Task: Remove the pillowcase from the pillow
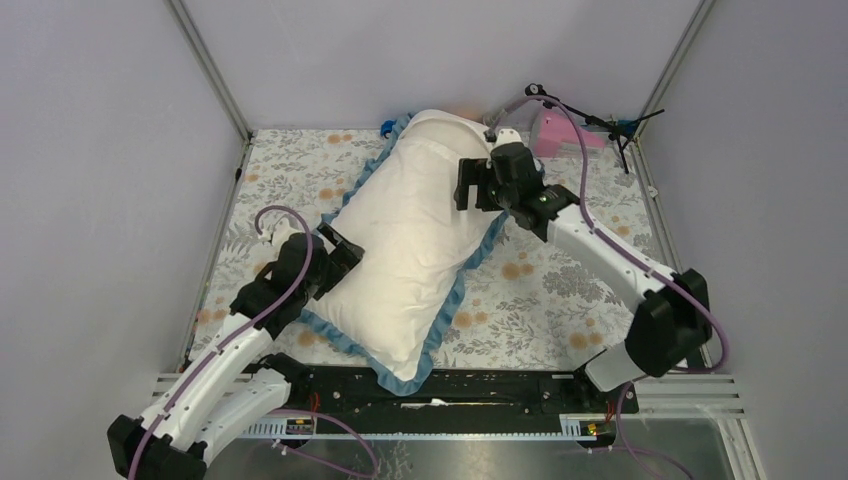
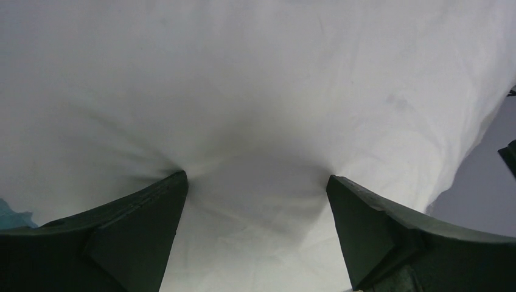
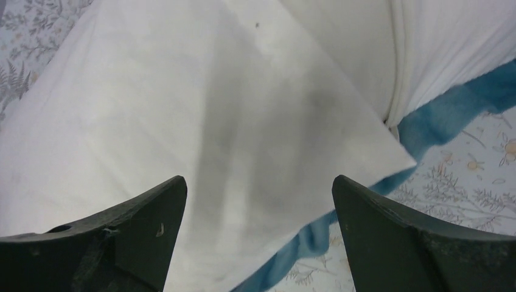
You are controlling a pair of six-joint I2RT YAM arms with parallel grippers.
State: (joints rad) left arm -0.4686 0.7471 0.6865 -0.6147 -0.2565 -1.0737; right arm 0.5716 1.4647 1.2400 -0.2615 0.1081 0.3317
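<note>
Table cloth (image 1: 560,290): flat, grey-and-orange floral print, covers the whole table.

Pillow (image 1: 410,240): plump, cream-white, matte. It lies diagonally from the far edge at centre to the near edge. A piped seam shows at its far end (image 3: 395,67).

Pillowcase (image 1: 450,310): limp, white face up, with a ruffled blue edging along the pillow's sides and near corner. Cannot tell pillow from case over most of the white area.

Left gripper (image 1: 338,258) (image 2: 255,182): at the pillow's left side, jaws wide. Both fingertips (image 2: 176,182) are pressed into the white fabric, which dimples there. Nothing is pinched.

Right gripper (image 1: 463,186) (image 3: 258,182): at the pillow's far right part, jaws wide. It holds nothing; a white fabric corner lies below the gap.
</note>
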